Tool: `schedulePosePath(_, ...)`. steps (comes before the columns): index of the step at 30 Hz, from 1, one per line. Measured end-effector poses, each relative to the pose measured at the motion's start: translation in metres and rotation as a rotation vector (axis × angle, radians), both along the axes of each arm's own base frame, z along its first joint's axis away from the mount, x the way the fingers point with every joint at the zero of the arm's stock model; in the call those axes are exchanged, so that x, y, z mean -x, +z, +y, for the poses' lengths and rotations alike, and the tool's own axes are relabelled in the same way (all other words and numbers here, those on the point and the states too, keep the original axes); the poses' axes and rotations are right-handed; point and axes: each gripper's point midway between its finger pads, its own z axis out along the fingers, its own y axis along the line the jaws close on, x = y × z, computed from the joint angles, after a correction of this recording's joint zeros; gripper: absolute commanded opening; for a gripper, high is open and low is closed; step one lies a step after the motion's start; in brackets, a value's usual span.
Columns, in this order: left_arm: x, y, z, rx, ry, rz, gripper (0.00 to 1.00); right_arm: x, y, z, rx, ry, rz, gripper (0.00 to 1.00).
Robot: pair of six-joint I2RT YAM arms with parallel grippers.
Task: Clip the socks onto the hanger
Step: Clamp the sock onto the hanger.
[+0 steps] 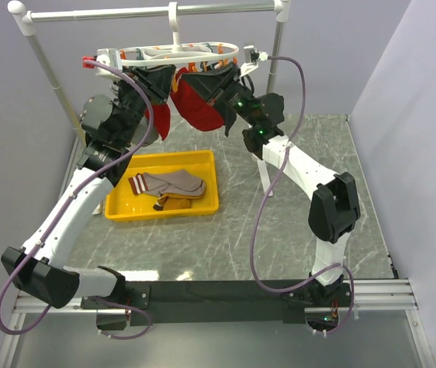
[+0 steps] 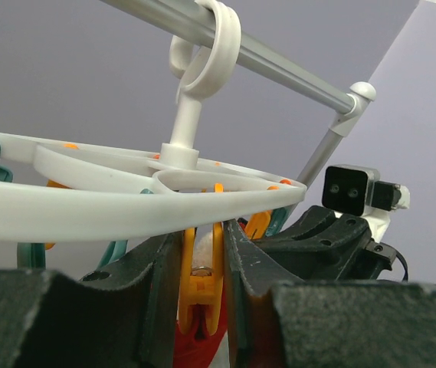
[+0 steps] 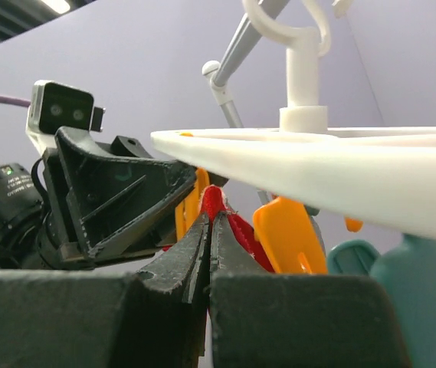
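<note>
Teamwork explains the crowding under the far rail (image 1: pixel 149 11): both arms reach up to the hanger (image 2: pixel 87 211), whose hook is looped over that rail, so its white oval ring hangs free with orange and teal pins dangling beneath. The left gripper (image 2: pixel 202 245) is squeezed onto an orange clothespin (image 2: pixel 201 295), its two dark fingers pressing the pin's sides, most likely to spread its mouth. The right gripper (image 3: pixel 210 222) comes in from the right with its fingers pressed tight together, pinching an edge of the red sock (image 3: pixel 237 230) and lifting that edge up beside the pins, just under the ring. Held so, the fabric looks ready to be fed into the pin, though I cannot tell whether it sits between the pin's lips. The sock is soft and limp; from above, red cloth sags in two lobes below the ring, between the two wrists, and I cannot say whether that is one sock or two. Down on the table, the yellow tray (image 1: pixel 199 162) holds the grey-beige socks (image 1: pixel 178 182) with striped cuffs and the brown-mustard sock (image 1: pixel 173 202), not yet clipped.
</note>
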Motion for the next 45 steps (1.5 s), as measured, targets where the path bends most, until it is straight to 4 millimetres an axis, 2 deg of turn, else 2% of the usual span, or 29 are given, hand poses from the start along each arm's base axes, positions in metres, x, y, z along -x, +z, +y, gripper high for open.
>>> schedulePosePath(13, 0.003, -0.003, 0.003, -0.003, 0.012, -0.031, 0.18, -0.008, -0.002, 0.004, -0.04, 0.048, 0.097, 0.0)
schedulePosePath(20, 0.005, -0.005, 0.004, 0.008, 0.015, -0.065, 0.18, -0.014, -0.013, 0.003, -0.071, 0.077, 0.215, 0.0)
schedulePosePath(45, 0.011, 0.01, 0.005, 0.045, 0.008, -0.15, 0.19, -0.007, -0.009, 0.002, -0.138, 0.169, 0.36, 0.0)
